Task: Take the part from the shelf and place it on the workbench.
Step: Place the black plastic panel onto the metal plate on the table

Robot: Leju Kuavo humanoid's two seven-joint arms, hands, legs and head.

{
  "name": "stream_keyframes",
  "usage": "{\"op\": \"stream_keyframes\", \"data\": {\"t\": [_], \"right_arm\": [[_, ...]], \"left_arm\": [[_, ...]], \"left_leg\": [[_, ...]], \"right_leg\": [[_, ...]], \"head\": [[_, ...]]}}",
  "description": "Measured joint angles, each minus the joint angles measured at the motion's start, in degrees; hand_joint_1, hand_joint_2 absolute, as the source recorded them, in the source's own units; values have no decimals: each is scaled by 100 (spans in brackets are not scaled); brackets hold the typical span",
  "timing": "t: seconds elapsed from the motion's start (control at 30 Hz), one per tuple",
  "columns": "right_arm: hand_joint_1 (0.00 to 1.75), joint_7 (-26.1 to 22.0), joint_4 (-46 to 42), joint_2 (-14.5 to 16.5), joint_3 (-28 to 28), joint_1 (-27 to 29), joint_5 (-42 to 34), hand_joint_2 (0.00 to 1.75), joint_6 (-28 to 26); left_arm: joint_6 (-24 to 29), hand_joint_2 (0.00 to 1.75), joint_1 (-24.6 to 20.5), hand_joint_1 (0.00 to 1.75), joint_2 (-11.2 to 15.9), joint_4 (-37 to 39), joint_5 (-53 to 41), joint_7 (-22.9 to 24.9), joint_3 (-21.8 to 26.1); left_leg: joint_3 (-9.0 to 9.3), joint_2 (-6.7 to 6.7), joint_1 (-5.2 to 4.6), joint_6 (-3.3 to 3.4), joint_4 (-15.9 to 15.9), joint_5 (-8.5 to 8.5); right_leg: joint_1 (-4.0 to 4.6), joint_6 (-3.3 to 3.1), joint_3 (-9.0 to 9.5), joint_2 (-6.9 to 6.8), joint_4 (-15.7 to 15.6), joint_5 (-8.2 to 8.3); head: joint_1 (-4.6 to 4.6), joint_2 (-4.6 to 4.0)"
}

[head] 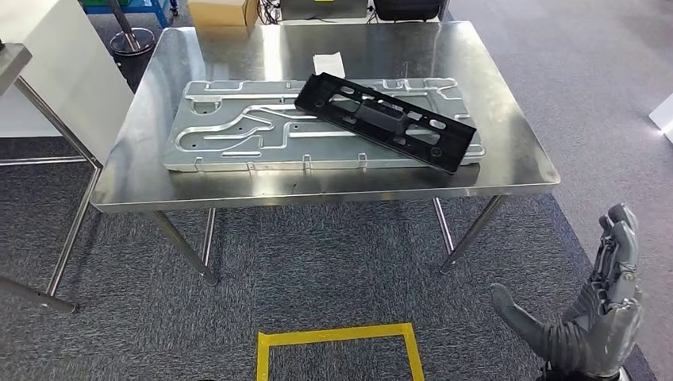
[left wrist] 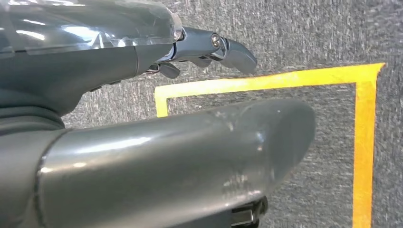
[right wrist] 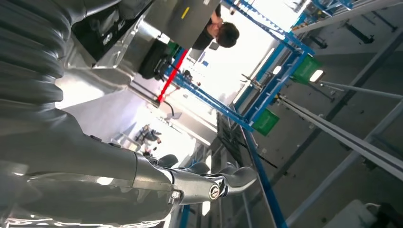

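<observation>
Two hands are ours to report, and both carry nothing. Our right hand [head: 591, 321] hangs low beside the workbench [head: 143, 186], well apart from it, thumb stuck out to one side and fingers loosely extended upward, released. From the right wrist view the same hand [right wrist: 142, 185] shows its fingers stretched out with nothing between them, against blue racking [right wrist: 266, 102] and a bright ceiling (a person [right wrist: 221, 33] stands far off near a machine). Our left hand [left wrist: 157, 152] appears in its wrist view over grey carpet [left wrist: 309, 33] and a square of yellow floor tape [left wrist: 363, 142]; the thick thumb and darker fingers lie straight and apart, gripping nothing.

We see the part [head: 385, 121], a long black plastic panel with several cut-outs, lying flat on the workbench. It rests slantwise across the right end of a large ribbed metal plate [head: 238, 131], which itself lies on the steel top. Just behind the part sits a small white paper slip [head: 328, 63]. Beyond the workbench's far edge stands a cardboard box [head: 222, 12].
</observation>
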Motion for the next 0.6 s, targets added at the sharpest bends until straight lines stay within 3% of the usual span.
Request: {"op": "stream_keyframes", "data": {"t": [0.03, 0.1, 0.13, 0.2, 0.27, 0.3, 0.33, 0.37, 0.4, 0.47, 0.53, 0.6], "right_arm": [[0, 0, 5, 9, 7, -13, -35, 175, 18], [0, 1, 23, 33, 22, -24, -71, 175, 30], [0, 1, 33, 44, 29, -27, -76, 175, 35], [0, 2, 50, 68, 41, -32, -81, 175, 48], [0, 2, 62, 91, 57, -33, -91, 175, 66], [0, 2, 70, 104, 64, -32, -109, 175, 80], [0, 2, 81, 117, 70, -31, -137, 175, 98], [0, 1, 93, 133, 75, -28, -175, 131, 118], [0, -2, 104, 155, 83, -21, -216, 87, 138], [0, -13, 129, 219, 108, 2, -294, 0, 178], [0, -31, 167, 308, 143, 24, -381, 0, 224], [0, -53, 226, 412, 187, 40, -502, 0, 278]], "left_arm": [[0, 0, -3, 0, -5, 0, 0, -3, 0], [1, 0, -2, 0, -8, 0, 0, -5, 1], [1, 0, 0, 0, -8, 0, 0, -5, 2], [2, 0, 7, 0, -8, 0, 0, -4, 4], [3, 0, 9, 0, -8, 0, 0, -3, 5], [3, 0, 10, 0, -8, 0, 0, -3, 6], [3, 0, 9, 0, -7, 0, -2, -2, 7], [3, 0, 8, 0, -7, 0, -12, 3, 7], [7, 0, 7, 0, -6, 0, -27, 9, 7], [31, 0, -8, 0, -12, 0, -74, 31, 2], [88, 0, -33, 0, -45, 0, -106, 55, -6], [148, 0, -47, 0, -94, 0, -109, 70, -9]], "left_leg": [[-17, 0, 6, -33, -7, 50], [-45, -7, 21, -107, -17, 122], [-82, -16, 26, -141, 35, 45], [-214, -32, 46, -198, 434, -422], [-364, -34, 77, -252, 1135, -958], [-386, -34, 92, -275, 1426, -1050], [-337, -33, 106, -295, 1573, -1001], [-201, -33, 119, -310, 1532, -846], [31, -32, 131, -320, 1298, -672], [621, -39, 132, -309, 487, -631], [933, -48, 105, -246, -43, -786], [905, -42, 88, -144, -108, -743]], "right_leg": [[26, -32, 104, 1, -200, -52], [35, -78, 78, -15, -307, 29], [23, -112, 34, -28, -333, 94], [-7, -177, -99, -55, -360, 239], [-4, -204, -286, -60, -331, 370], [-5, -196, -391, -64, -305, 435], [-8, -183, -504, -68, -273, 497], [-14, -165, -619, -71, -230, 553], [-22, -143, -732, -71, -180, 603], [-27, -86, -912, -72, -63, 680], [-26, -12, -987, -80, -2, 761], [-41, 69, -1003, -85, -13, 847]], "head": [[2, 0], [9, 0], [9, 0], [-3, 0], [-16, 0], [-15, 0], [-15, 0], [-15, 0], [-16, 0], [-15, 0], [-15, 0], [-28, 0]]}}
